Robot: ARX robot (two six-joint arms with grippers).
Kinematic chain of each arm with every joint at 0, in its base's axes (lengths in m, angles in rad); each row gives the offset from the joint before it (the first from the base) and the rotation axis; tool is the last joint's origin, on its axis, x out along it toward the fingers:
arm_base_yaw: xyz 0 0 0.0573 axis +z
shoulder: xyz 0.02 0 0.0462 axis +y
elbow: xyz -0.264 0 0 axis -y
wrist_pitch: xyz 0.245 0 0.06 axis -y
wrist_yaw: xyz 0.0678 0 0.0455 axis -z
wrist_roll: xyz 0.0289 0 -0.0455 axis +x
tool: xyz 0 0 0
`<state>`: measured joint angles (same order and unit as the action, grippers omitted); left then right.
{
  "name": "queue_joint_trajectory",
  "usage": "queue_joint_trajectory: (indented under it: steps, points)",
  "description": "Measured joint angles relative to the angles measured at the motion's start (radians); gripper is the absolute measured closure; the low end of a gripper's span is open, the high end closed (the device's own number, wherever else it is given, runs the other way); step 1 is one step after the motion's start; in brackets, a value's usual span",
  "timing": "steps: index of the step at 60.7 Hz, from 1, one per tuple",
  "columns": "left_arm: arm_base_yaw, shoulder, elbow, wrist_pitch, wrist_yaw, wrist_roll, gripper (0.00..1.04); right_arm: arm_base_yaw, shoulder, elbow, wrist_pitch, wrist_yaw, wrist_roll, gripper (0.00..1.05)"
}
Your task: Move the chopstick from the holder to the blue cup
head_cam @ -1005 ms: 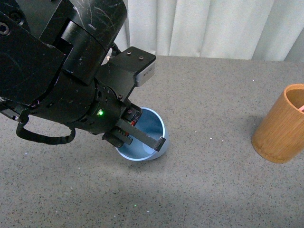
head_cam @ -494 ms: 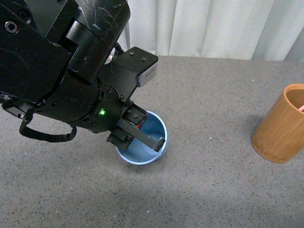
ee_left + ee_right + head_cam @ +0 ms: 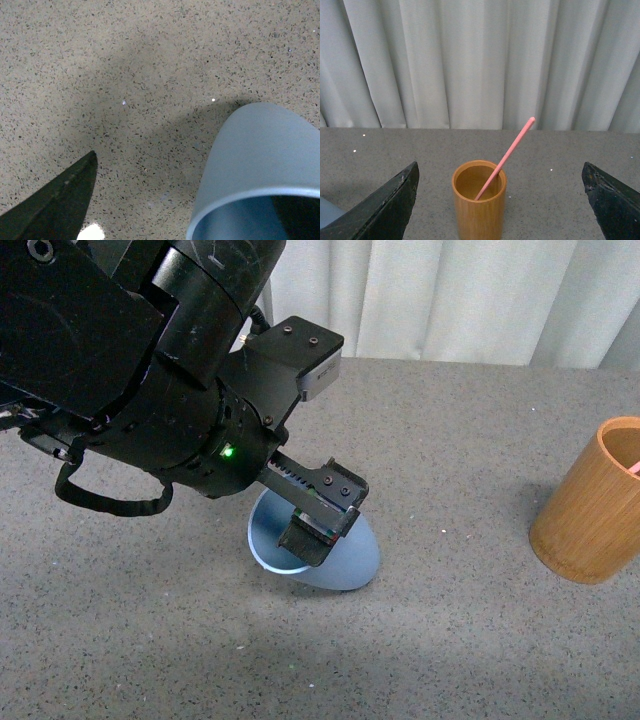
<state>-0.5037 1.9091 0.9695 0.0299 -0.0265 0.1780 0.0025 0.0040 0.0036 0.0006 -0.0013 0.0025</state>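
Note:
The blue cup is tipped over toward the right, its mouth facing my left gripper. In the left wrist view the blue cup's wall stands between the fingers of the open left gripper: one finger is inside the mouth, the other outside over the table. At the right edge stands the bamboo holder with a bit of the pink chopstick showing. In the right wrist view the chopstick leans in the holder. My right gripper is open, well short of it.
The grey speckled table runs between cup and holder. A white curtain hangs behind its far edge. My bulky left arm covers the table's left part in the front view.
The blue cup lay on its side, mouth toward the front camera, with a finger inside it; it now leans over to the right. My left gripper has turned and shifted slightly with it.

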Motion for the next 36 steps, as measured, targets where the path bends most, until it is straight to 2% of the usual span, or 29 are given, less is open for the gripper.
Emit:
queue_joint_trajectory:
  steps: [36]
  points:
    - [-0.026, -0.022, 0.003, -0.018, 0.003, -0.006, 0.07, 0.000, 0.000, 0.000, 0.000, 0.000, 0.000, 0.10]
